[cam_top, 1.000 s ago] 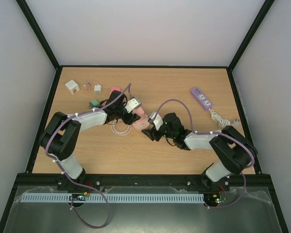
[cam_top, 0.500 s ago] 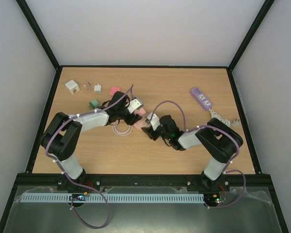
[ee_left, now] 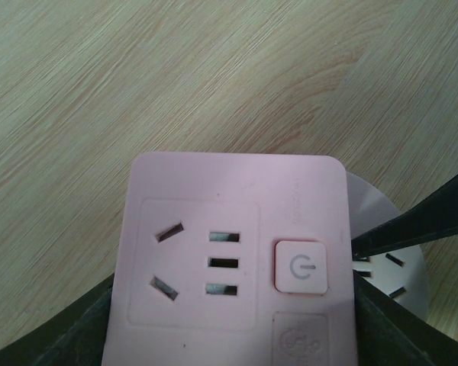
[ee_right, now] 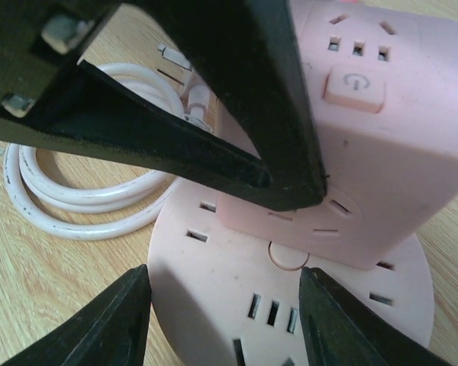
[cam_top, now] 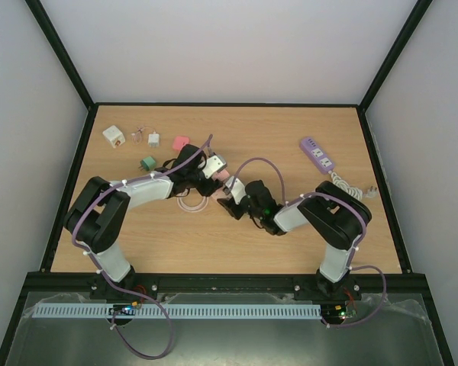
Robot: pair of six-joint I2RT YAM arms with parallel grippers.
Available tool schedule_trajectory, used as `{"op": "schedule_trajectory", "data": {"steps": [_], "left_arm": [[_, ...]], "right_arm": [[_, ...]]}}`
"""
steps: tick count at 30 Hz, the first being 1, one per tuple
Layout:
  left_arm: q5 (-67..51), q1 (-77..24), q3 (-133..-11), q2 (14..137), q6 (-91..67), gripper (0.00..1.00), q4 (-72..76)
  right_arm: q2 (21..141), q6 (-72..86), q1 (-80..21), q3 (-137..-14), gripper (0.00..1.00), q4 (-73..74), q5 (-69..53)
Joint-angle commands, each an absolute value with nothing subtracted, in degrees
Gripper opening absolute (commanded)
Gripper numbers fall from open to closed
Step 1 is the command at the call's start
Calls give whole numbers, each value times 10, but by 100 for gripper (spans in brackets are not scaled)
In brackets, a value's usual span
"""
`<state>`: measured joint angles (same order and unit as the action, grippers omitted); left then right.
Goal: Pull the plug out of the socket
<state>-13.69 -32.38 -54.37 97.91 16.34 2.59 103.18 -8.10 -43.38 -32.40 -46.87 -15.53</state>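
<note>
The socket is a pale pink round disc (ee_right: 237, 282) with a square pink outlet block (ee_left: 229, 259) on top, lying mid-table (cam_top: 216, 195). Its coiled pale cable (ee_right: 76, 198) lies beside it (cam_top: 188, 204). My left gripper (cam_top: 214, 177) is shut on the block, with a dark finger on each side (ee_left: 61, 335); its black fingers (ee_right: 237, 91) also show in the right wrist view. My right gripper (ee_right: 225, 324) is open, its jaws either side of the disc's near rim, low over it (cam_top: 230, 200). The block is the plug.
A long lilac power strip (cam_top: 317, 155) with a white cord (cam_top: 343, 183) lies at the back right. A white adapter (cam_top: 113, 136), a small white plug (cam_top: 153, 139), a pink piece (cam_top: 181, 142) and a green adapter (cam_top: 146, 163) lie at the back left.
My right gripper has moved left up to the socket's disc, its arm folding in. My left gripper has stayed on the block, shifting only slightly.
</note>
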Motion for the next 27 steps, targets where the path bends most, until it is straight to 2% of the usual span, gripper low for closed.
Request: {"op": "schedule_trajectory", "data": {"steps": [1, 7, 12, 17, 21, 27], "left_arm": [[-200, -337, -534, 966, 152, 37, 3], [-228, -331, -538, 950, 136, 36, 0], [-218, -330, -532, 950, 144, 35, 2], [-214, -330, -517, 963, 147, 34, 7], [-212, -330, -515, 969, 143, 34, 9], [-208, -330, -521, 972, 139, 34, 7]], "right_arm": [[1057, -75, -433, -334, 50, -457, -131], [1066, -66, -430, -340, 45, -442, -130], [1036, -63, -428, -334, 46, -449, -135], [1005, -59, -428, -358, 42, -440, -99], [1021, -64, -428, -370, 38, -430, -74], [1046, -64, -428, -347, 38, -451, -47]]}}
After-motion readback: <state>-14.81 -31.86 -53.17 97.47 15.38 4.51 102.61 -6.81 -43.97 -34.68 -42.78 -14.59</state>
